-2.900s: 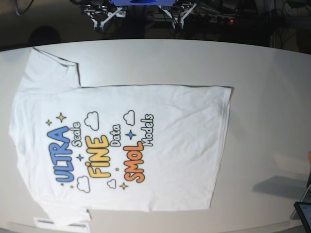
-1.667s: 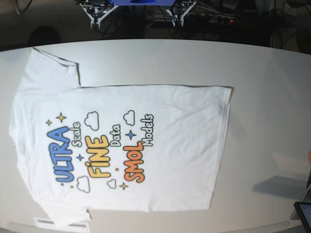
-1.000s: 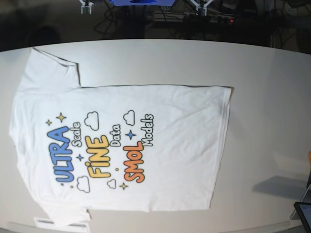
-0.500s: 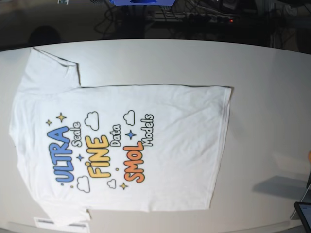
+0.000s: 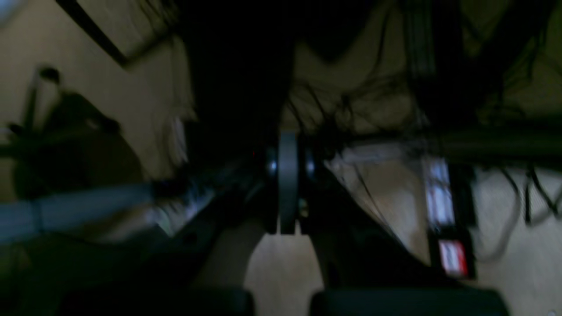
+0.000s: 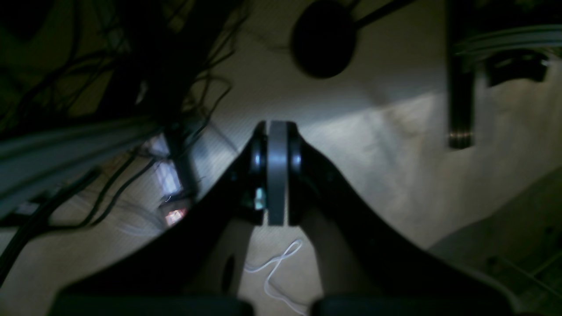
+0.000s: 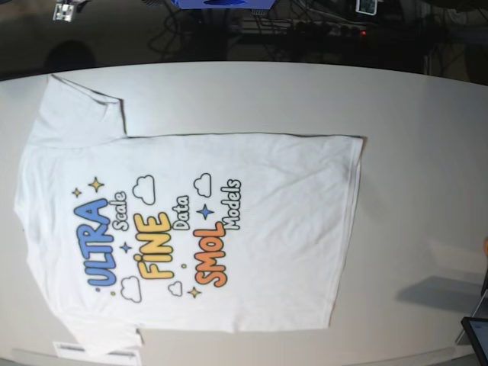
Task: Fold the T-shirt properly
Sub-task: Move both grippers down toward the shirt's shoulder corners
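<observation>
The T-shirt (image 7: 252,229) lies flat and print-up on the white table (image 7: 412,99), with its collar end at the left, its hem at the right and one sleeve (image 7: 80,107) spread at the upper left. Both grippers are far from it, beyond the table's far edge. In the left wrist view my left gripper (image 5: 287,184) is shut, pads pressed together on nothing. My right gripper (image 6: 276,173) is shut and empty too. Both wrist cameras see only dim floor and cables, blurred.
A dark tablet-like corner (image 7: 476,335) pokes in at the table's lower right. A white paper strip (image 7: 76,349) lies by the shirt's lower left sleeve. Small bits of the arms (image 7: 65,9) (image 7: 366,6) show at the top edge, over dark floor with cables.
The arm tips at the top edge have spread apart, one to the far left and one to the right. The T-shirt has not moved.
</observation>
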